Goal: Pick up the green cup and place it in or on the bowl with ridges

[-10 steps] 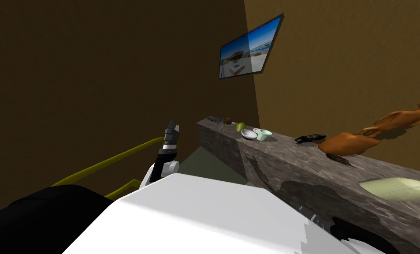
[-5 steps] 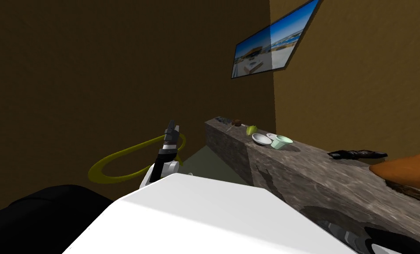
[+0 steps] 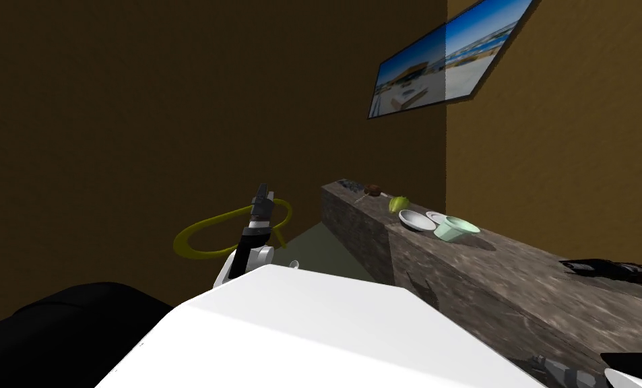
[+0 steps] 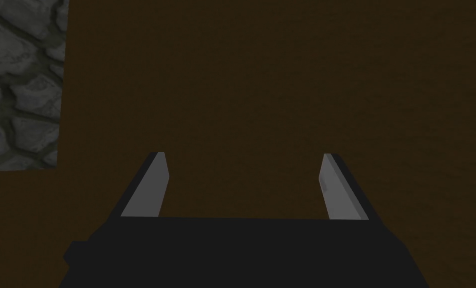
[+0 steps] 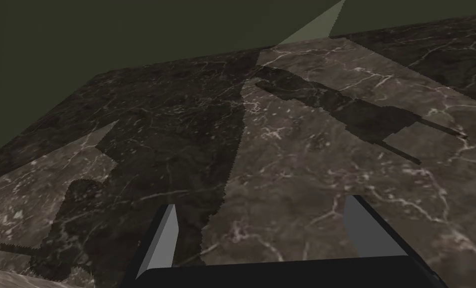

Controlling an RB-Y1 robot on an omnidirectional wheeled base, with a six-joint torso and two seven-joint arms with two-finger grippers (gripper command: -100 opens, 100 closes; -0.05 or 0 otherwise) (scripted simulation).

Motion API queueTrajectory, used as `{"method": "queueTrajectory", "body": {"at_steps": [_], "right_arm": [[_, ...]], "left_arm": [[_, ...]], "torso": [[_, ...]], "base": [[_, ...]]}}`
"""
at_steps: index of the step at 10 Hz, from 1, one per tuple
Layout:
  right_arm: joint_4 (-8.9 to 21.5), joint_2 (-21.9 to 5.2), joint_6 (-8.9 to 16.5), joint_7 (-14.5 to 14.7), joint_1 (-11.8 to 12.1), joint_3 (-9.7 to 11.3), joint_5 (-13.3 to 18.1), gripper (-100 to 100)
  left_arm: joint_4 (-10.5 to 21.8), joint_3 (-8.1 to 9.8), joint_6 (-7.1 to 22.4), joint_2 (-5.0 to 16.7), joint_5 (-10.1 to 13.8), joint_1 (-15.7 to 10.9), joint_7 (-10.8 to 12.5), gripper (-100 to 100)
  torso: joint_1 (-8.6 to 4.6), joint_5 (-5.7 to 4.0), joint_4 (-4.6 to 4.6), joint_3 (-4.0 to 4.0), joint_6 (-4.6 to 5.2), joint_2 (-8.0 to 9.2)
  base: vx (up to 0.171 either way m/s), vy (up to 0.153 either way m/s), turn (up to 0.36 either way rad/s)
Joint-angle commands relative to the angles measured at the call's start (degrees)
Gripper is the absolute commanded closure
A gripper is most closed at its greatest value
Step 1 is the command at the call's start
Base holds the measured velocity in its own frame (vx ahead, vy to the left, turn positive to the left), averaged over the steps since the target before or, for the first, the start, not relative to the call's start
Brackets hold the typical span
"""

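Reaching the pale green cup (image 3: pixel 455 229) well means driving closer first: it stands on the marbled counter (image 3: pixel 515 269), with a white bowl (image 3: pixel 416 219) just beside it at its 10 o'clock. The left gripper (image 3: pixel 263 195) is well apart at the cup's 9 o'clock, and the right gripper (image 5: pixel 259 215) hovers in front of the counter's side. Both gape wide, empty.

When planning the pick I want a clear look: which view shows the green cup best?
The head view: the pale green cup stands upright on the stone counter, beside a white bowl. The wrist views aim elsewhere: the left at a brown wall, the right at the counter's side.
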Motion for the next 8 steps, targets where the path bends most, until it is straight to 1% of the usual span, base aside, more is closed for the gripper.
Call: {"method": "queueTrajectory", "body": {"at_steps": [1,2,3,4,5,6,7,8], "right_arm": [[2.05,-1.36,2.40,1.53,-0.69,-0.08,-1.21,-100],[4.20,-3.84,4.40,3.55,-0.99,-1.09,-3.44,-100],[4.53,-3.89,5.50,3.55,-0.99,-1.09,-3.44,-100],[6.44,-6.28,7.63,5.46,-1.39,-2.11,-5.57,-100],[6.65,-6.28,8.47,5.46,-1.39,-2.11,-5.57,-100],[6.91,-6.28,8.47,5.46,-1.39,-2.11,-5.57,-100],[8.93,-8.53,11.29,7.26,-1.88,-3.12,-7.59,-100],[10.98,-10.39,12.64,8.93,-2.44,-4.12,-9.48,-100]], "left_arm": [[0.00,0.00,0.00,0.00,0.00,0.00,0.00,0],[0.00,0.00,0.00,0.00,0.00,0.01,0.00,0],[0.00,0.00,0.00,0.00,0.00,0.00,0.00,0],[0.00,0.01,0.00,0.00,0.00,0.01,0.00,0],[0.00,0.00,0.00,0.00,0.00,0.00,0.00,0],[0.00,0.01,0.00,0.00,0.00,0.02,0.00,0],[0.00,0.01,0.00,0.00,0.00,0.02,0.00,0],[0.00,0.00,0.00,0.00,0.00,0.00,0.00,0]], "torso": [[0.00,0.00,0.00,0.00,0.00,0.00],[-0.02,-0.03,0.00,0.00,0.06,0.00],[-0.03,-0.02,-0.01,-0.02,0.00,-0.04],[-0.02,-0.03,-0.01,-0.01,0.09,-0.02],[0.01,0.00,-0.01,-0.02,0.00,-0.04],[0.00,-0.04,-0.01,-0.01,0.11,-0.02],[0.03,-0.03,0.01,0.01,0.15,0.02],[0.04,-0.01,-0.01,-0.01,-0.01,-0.02]], "base": [[0.009,-0.018,0.276],[0.013,-0.019,0.356],[0.014,-0.022,0.217],[0.012,-0.013,0.367],[0.012,-0.020,0.206],[0.010,-0.009,-0.020],[0.010,-0.002,0.362],[0.022,-0.028,0.437]]}}
